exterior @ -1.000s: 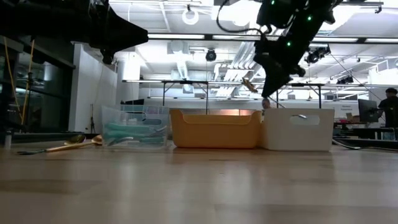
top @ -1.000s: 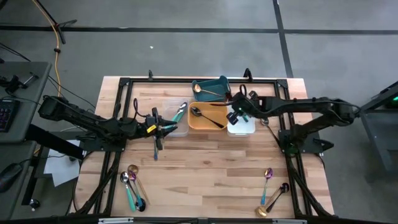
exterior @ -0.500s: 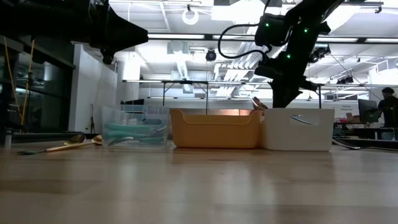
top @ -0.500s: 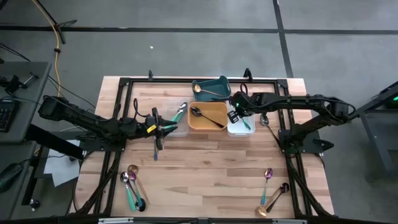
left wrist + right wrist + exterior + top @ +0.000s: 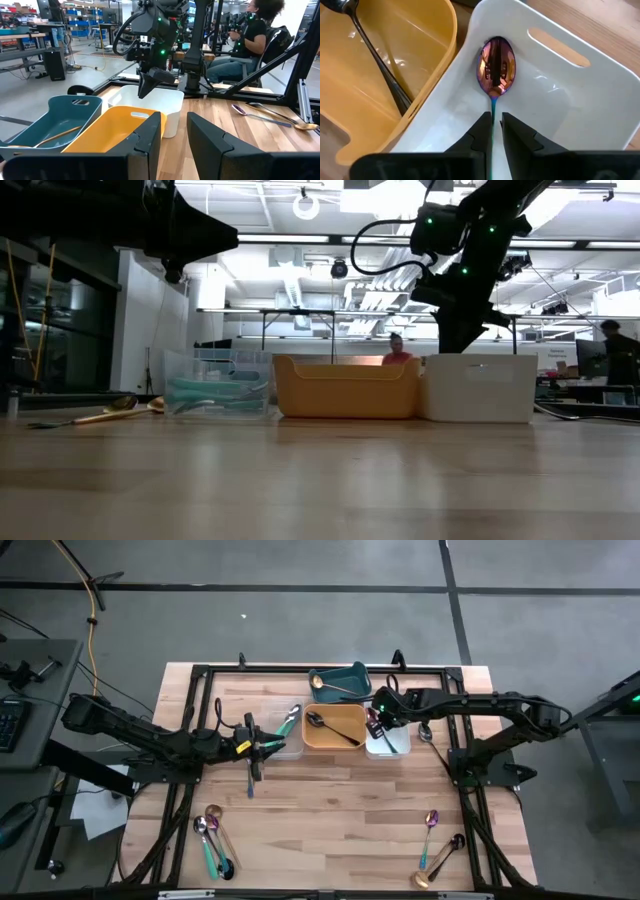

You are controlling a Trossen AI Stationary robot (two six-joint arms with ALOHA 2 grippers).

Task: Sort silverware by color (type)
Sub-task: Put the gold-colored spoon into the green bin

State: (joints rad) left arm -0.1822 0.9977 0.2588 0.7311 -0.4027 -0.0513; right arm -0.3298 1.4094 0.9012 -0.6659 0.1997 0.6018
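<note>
One iridescent spoon (image 5: pixel 374 730) lies in the white tray (image 5: pixel 397 747) beside the yellow tray (image 5: pixel 333 740) — in the high view the right gripper (image 5: pixel 378 724) hangs over it; the left gripper (image 5: pixel 268 747) waits near the clear tray (image 5: pixel 290 750).

Low view: only the white tray's wall shows.

Right wrist view: fingers slightly parted astride the teal handle — grip seemingly loosening. The bowl points away from the gripper. Lifting early could drag the spoon out.
</note>
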